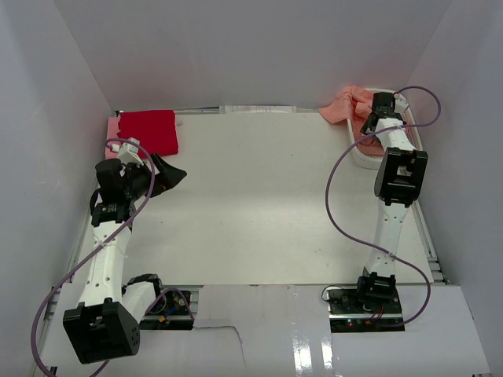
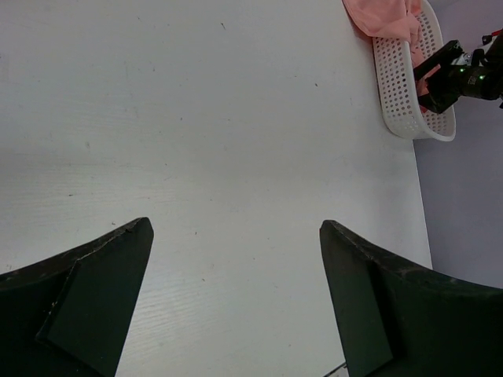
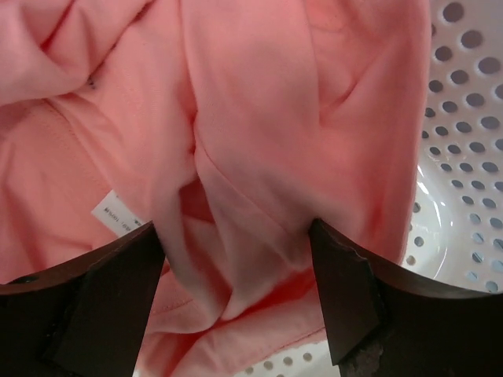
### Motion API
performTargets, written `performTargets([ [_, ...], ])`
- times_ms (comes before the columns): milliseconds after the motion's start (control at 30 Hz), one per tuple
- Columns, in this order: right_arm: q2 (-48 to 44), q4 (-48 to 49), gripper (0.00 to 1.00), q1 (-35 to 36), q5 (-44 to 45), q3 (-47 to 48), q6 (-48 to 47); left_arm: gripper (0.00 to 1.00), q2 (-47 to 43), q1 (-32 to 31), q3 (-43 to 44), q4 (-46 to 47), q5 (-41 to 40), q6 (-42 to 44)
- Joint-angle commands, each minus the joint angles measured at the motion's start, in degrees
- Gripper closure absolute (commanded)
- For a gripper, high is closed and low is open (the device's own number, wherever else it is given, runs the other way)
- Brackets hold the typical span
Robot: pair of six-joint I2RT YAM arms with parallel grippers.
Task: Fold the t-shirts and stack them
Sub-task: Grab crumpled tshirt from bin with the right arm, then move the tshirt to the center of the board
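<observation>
Right end effector [image 3: 236, 236] spread wide, against pink t-shirt [image 3: 267, 118], white basket [image 3: 464, 157]

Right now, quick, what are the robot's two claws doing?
Left gripper: open, holding nothing.
Right gripper: open, straddling the crumpled pink cotton t-shirt in the white perforated plastic basket.

Enclosed booth, white throughout.
White table [image 1: 259, 204], matte, lightly speckled; plain back wall [image 1: 251, 47]; left side panel [image 1: 39, 118]; right side panel [image 1: 471, 102]; even, soft light.
</observation>
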Motion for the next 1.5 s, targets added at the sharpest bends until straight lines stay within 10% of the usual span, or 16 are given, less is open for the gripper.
performTargets([
  [0,0.1,0.3,0.27,-0.7,-0.7,3.4,0.1,0.02,0.0,-0.2,0.5,0.2,0.4,0.3],
  [200,-0.5,0.7,0.85,-0.7,-6.6,4.8,-0.1,0.02,-0.1,-0.2,0.5,0.1,0.3,0.3],
  [600,-23.8,5.5,0.92,10.5,-11.8,4.1,-9.8,0.02,-0.5,-0.2,0.4,0.2,0.5,0.5],
  [1133,-50.3,-12.7,0.89,25.3,-47.9,-7.1,-5.2,0.02,-1.0,-0.2,0.4,0.1,-0.2,0.6],
  [1467,-52.8,-22.0,0.29,25.2,-43.6,-37.1,-9.4,0.02,-1.4,-0.2,0.4,-0.1,-0.7,0.8],
])
